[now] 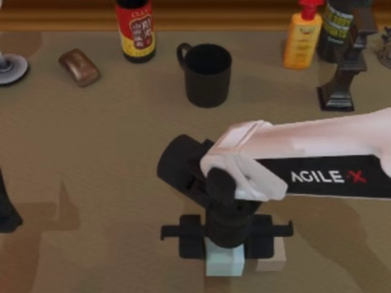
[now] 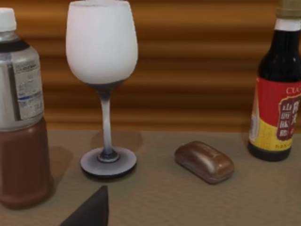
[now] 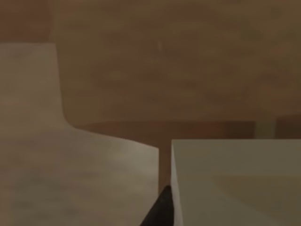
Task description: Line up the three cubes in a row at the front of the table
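Note:
My right gripper (image 1: 225, 243) hangs low over the front middle of the table (image 1: 91, 183), shut on the pale mint-white cube (image 1: 224, 260). In the right wrist view one dark fingertip (image 3: 162, 209) lies flush against that cube's side (image 3: 235, 183). The small beige cube (image 1: 272, 256) sits just to its right, a narrow gap apart, and the mint-white one fills the near side of the right wrist view (image 3: 70, 179). A third cube does not show; the right arm covers part of the table's front. My left gripper (image 1: 6, 210) is parked at the left edge, one fingertip (image 2: 91, 212) showing far to the side.
Along the back stand a wine glass (image 2: 103, 94), a brown rounded lump (image 1: 79, 66), a soy sauce bottle (image 1: 135, 30), a black mug (image 1: 204, 74), a yellow bottle (image 1: 302, 38) and a dark statuette (image 1: 343, 73). A drink bottle (image 2: 19, 117) is beside the glass.

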Action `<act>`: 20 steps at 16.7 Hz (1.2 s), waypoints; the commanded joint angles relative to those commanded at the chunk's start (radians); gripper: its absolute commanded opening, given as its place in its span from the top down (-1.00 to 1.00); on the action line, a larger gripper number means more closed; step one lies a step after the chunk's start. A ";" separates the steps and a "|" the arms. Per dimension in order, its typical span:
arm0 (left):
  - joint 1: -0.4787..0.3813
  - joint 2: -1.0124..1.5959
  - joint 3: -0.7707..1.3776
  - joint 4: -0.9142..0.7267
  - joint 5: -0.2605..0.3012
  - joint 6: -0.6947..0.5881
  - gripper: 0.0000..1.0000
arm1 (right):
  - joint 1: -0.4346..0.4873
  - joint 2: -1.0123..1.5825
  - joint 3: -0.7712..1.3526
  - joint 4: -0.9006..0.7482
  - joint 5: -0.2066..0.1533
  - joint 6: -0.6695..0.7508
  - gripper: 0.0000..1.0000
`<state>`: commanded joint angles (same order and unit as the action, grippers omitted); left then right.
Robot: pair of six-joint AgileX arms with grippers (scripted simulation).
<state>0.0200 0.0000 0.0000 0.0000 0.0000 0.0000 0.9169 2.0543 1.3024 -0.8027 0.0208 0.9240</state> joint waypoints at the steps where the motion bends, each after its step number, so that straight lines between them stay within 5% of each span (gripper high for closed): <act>1: 0.000 0.000 0.000 0.000 0.000 0.000 -1.00 | 0.000 0.000 0.000 0.000 0.000 0.000 0.40; 10: 0.000 0.000 0.000 0.000 0.000 0.000 -1.00 | 0.000 0.000 0.000 0.000 0.000 0.000 -0.96; 20: 0.000 0.000 0.000 0.000 0.000 0.000 -1.00 | -0.001 -0.002 0.003 -0.004 0.000 0.000 -1.00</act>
<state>0.0200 0.0000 0.0000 0.0000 0.0000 0.0000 0.9156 2.0524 1.3052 -0.8062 0.0207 0.9243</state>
